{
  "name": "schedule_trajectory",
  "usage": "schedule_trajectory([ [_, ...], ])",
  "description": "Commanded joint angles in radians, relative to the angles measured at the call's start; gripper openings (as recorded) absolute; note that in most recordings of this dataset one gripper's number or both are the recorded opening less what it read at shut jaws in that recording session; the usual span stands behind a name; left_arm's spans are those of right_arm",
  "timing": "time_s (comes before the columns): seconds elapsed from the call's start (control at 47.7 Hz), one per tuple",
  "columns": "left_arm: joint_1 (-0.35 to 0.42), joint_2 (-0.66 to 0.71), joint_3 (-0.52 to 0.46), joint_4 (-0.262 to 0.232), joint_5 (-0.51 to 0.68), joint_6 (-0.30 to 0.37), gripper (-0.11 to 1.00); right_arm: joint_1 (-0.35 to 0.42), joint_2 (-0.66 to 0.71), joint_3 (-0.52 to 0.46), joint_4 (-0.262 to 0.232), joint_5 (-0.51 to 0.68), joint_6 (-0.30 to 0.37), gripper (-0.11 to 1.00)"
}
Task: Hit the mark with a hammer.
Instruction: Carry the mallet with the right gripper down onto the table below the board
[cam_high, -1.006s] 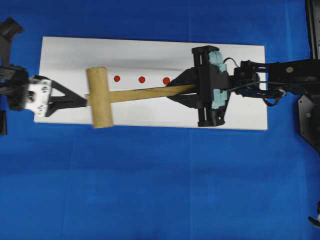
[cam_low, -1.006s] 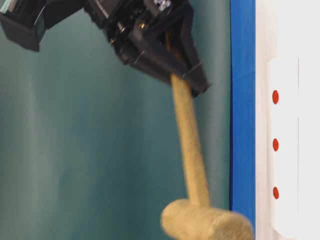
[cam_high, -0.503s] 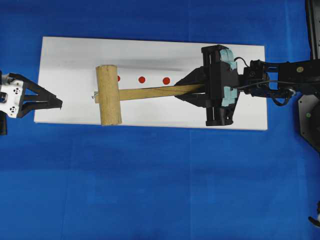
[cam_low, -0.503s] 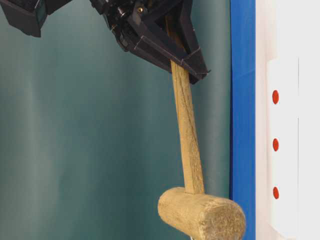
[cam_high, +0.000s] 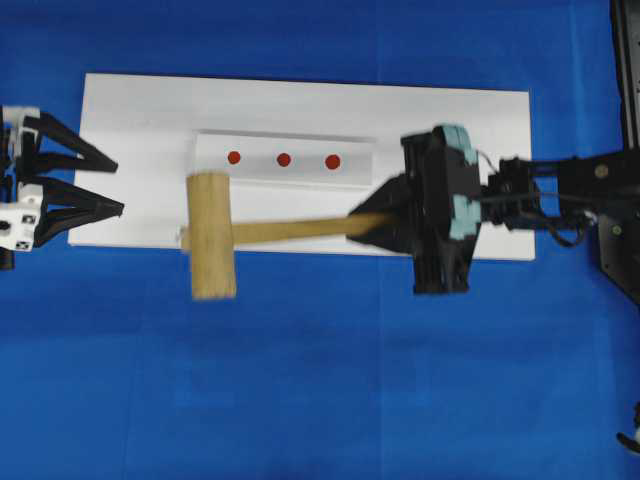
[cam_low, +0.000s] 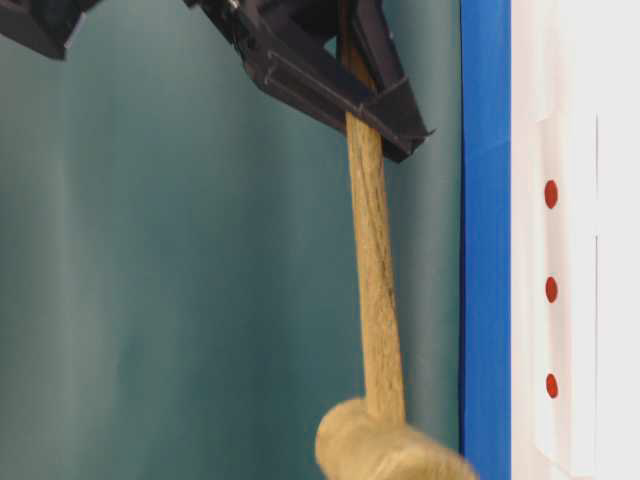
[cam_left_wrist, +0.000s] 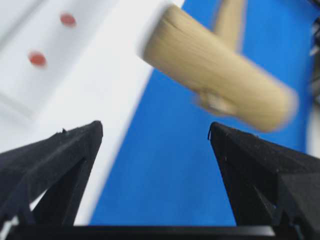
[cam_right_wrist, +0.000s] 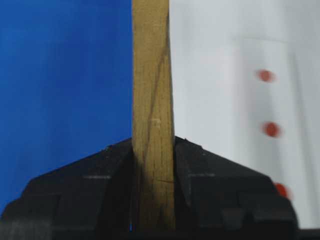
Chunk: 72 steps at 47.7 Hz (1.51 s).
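In the overhead view, the light wooden hammer (cam_high: 212, 235) with its thick cylindrical head and long flat handle lay across the middle of the frame, its head left of centre and blurred, straddling the lower edge of the large white rectangular board (cam_high: 130, 110) and the blue table cover (cam_high: 320, 380). The right gripper (cam_high: 385, 222), black with teal padding, came in from the right of the frame, its fingers clamped on the end of the handle; the right wrist view showed both black fingers (cam_right_wrist: 210, 190) pressed against the handle's flat sides. The mark (cam_high: 283, 159), the middle small red dot of three in a row on the raised white block (cam_high: 360, 165), sat above the handle, clear of the hammer head. At the far left edge, the left gripper (cam_high: 112, 187) held nothing, its black fingers spread wide apart.
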<state>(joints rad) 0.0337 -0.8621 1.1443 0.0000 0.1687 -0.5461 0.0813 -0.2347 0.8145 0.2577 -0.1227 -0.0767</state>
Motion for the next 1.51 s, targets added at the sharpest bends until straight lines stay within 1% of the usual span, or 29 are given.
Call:
schedule_trajectory([
  [0.0,0.023,0.0,-0.003,0.003,-0.025,0.106,0.85,0.046,-0.005,-0.023,0.011,-0.044,0.031,0.08],
  [0.063,0.038,-0.003,0.003,0.002,-0.037,0.176,0.85,0.089,0.008,-0.023,0.021,-0.077,0.054,0.08],
  [0.168,0.058,-0.008,0.015,0.002,-0.066,0.279,0.85,0.144,0.035,-0.025,0.051,-0.129,0.069,0.08],
  [0.272,0.067,-0.009,0.026,0.002,-0.107,0.348,0.85,0.196,0.074,-0.032,0.103,-0.178,0.067,0.08],
  [0.398,0.067,-0.012,0.038,-0.002,-0.152,0.4,0.85,0.241,0.118,-0.043,0.146,-0.212,0.067,0.08],
  [0.482,0.067,-0.014,0.041,-0.003,-0.161,0.407,0.85,0.264,0.14,-0.052,0.169,-0.233,0.064,0.08],
  [0.608,0.067,-0.021,0.043,-0.003,-0.163,0.408,0.85,0.273,0.15,-0.046,0.193,-0.256,0.06,0.08],
  [0.859,0.067,-0.037,0.044,-0.008,-0.164,0.403,0.85,0.27,0.172,-0.037,0.199,-0.273,0.032,0.08],
  [0.922,0.067,-0.04,0.046,-0.008,-0.164,0.403,0.85,0.268,0.193,-0.035,0.202,-0.276,0.032,0.08],
  [1.027,0.067,-0.041,0.046,-0.008,-0.164,0.402,0.85,0.265,0.239,-0.034,0.222,-0.293,0.032,0.08],
  [1.3,0.067,-0.041,0.046,-0.008,-0.167,0.402,0.85,0.265,0.362,-0.038,0.298,-0.341,0.031,0.08],
  [1.488,0.067,-0.041,0.048,-0.008,-0.166,0.402,0.85,0.268,0.413,-0.046,0.301,-0.344,0.031,0.08],
])
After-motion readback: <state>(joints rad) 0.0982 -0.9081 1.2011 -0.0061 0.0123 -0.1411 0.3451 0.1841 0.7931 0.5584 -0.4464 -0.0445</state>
